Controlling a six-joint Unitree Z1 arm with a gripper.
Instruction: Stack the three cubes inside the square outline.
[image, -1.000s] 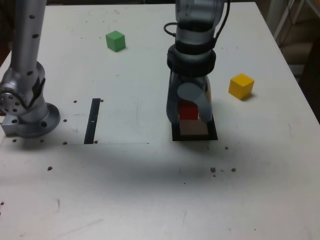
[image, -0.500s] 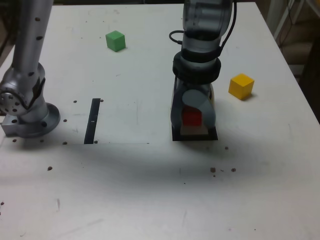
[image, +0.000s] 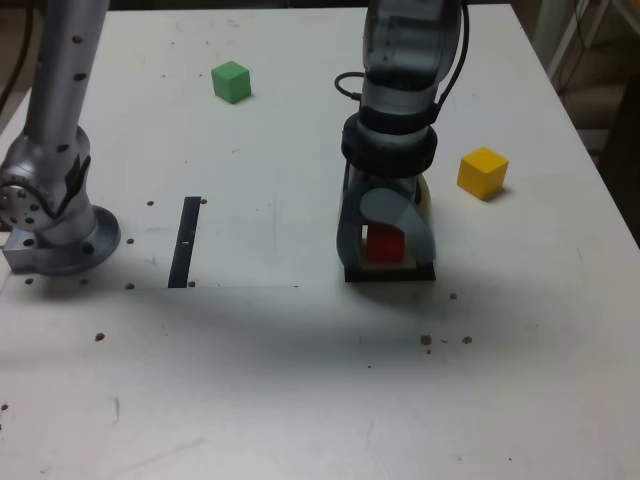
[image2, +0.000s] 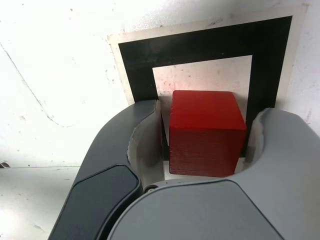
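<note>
The red cube (image: 383, 245) (image2: 206, 131) sits low between my gripper's (image: 385, 256) (image2: 210, 107) fingers, over the white centre of the square outline (image: 390, 272) (image2: 200, 45). In the wrist view a thin gap shows on each side between the fingers (image2: 147, 135) and the cube, so the gripper looks slightly open around it. The cube's lowest edge is in view between the fingers. Far at the back, toward the exterior view's left, lies the green cube (image: 231, 81). The yellow cube (image: 482, 172) rests to the exterior view's right of the gripper.
A thin black strip (image: 186, 241) lies on the white table toward the exterior view's left, beside the arm's metal base (image: 50, 215). Small dark specks dot the tabletop. The table's right edge runs near the yellow cube.
The gripper has shifted a little with the red cube, low over the square outline. The green and yellow cubes have not moved.
</note>
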